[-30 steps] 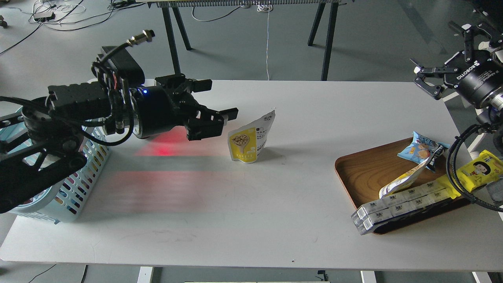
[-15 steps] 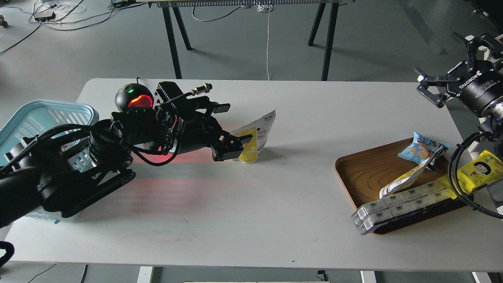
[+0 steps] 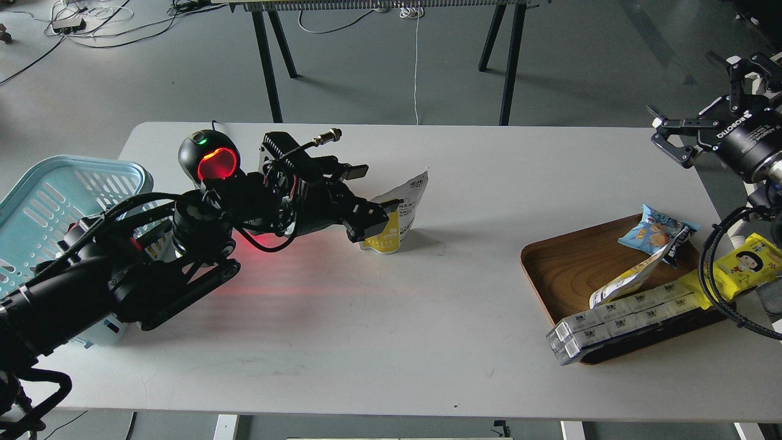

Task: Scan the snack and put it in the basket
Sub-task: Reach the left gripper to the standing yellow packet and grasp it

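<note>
Reaching further in since a moment ago, the left gripper [image 3: 374,221] now brackets the snack [image 3: 400,211], fingers spread; a careless squeeze could topple it.

Even, sharp lighting; red glow on the table [image 3: 287,287]; soft shadows.

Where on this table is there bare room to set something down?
Bare table runs along the near edge and between the pouch and the wooden tray. The tray's right half is crowded with packets; the left arm covers the left side beside the basket.
</note>
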